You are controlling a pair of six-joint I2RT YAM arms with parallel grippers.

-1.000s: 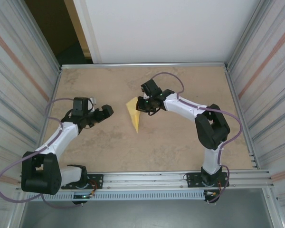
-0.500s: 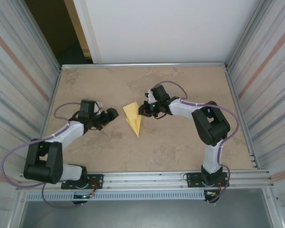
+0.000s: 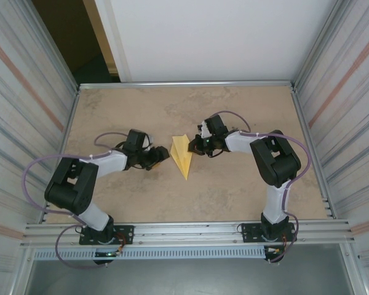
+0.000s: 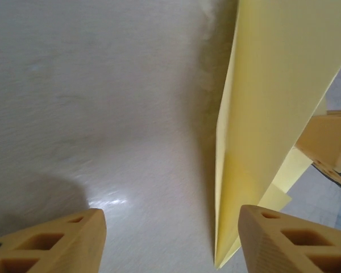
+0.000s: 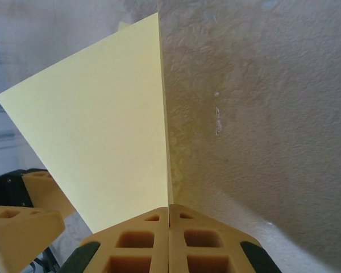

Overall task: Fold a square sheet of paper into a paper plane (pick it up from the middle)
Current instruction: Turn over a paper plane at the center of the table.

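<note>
At mid-worktop (image 3: 111, 203), the left gripper (image 3: 160, 157) stands part-open just beside the paper plane (image 3: 182, 155), already a narrow pointed dart, pinched in the closed right gripper (image 3: 194, 146); folding looks nearly finished.

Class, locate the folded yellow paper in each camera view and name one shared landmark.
Top external: yellow paper mid-table, left of the right gripper.
Left wrist: paper in the right half.
Right wrist: paper centre-left, above the shut fingers.
Shared landmark: the right gripper pinching it.
</note>
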